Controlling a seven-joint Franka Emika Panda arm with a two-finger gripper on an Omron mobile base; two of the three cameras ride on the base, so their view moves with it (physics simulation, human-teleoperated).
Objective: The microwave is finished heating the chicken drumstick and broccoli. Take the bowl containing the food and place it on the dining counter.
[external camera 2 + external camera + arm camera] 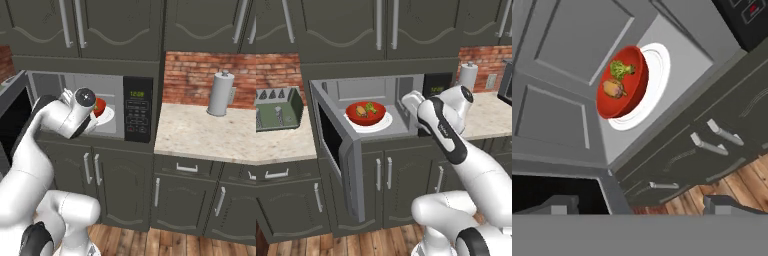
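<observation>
Setting: dark kitchen cabinets framed the microwave (371,107), its door (338,150) swung wide to your left.
Bowl: the red bowl (365,113) sat on the white turntable (381,123), holding the drumstick (613,88) and broccoli (621,69).
Pincer: your pincer (639,204) stood apart and empty, outside the opening.
Approach: you needed to level the hand, enter straight, and pinch the near rim.
Risk: tilting would likely spill the food.

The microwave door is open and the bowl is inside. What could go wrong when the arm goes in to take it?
1. The open gripper is outside the microwave; entering, the arm may hit the swung-out door or the frame.
2. The bowl sits on the turntable; a push could slide it.
3. A tilted lift might spill the chicken drumstick and broccoli.
</observation>
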